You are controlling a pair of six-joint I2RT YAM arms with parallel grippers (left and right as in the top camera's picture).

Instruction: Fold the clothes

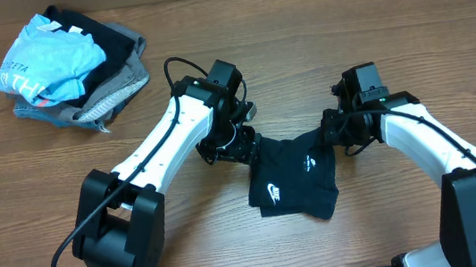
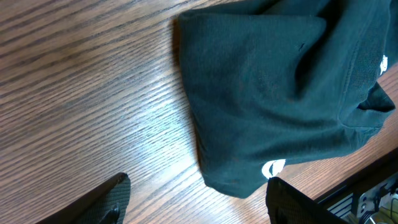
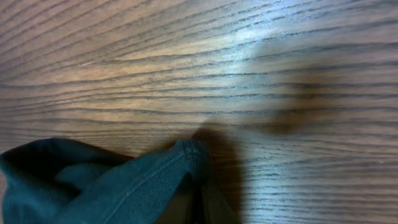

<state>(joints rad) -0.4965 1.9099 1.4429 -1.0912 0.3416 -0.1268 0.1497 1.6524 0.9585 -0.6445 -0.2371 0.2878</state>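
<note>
overhead view of a wooden bench (image 1: 39, 201). in the upper left of the frame sits a pile of other clothes (image 1: 69, 67), light blue and grey, well apart from the work. left of centre, the left gripper (image 1: 241, 140) hovers just beside the shirt's left edge, its fingers apart and holding nothing. at centre lies the black t-shirt (image 1: 293, 181), bunched into a small uneven block with a white logo showing. at its upper right corner, the right gripper (image 1: 335, 133) appears pinched together on a fold of the cloth. the folding looks partway done: the shirt is gathered but not squared or flattened. bare bench lies open to the left, right and above; the near edge runs along the bottom of the frame.
</note>
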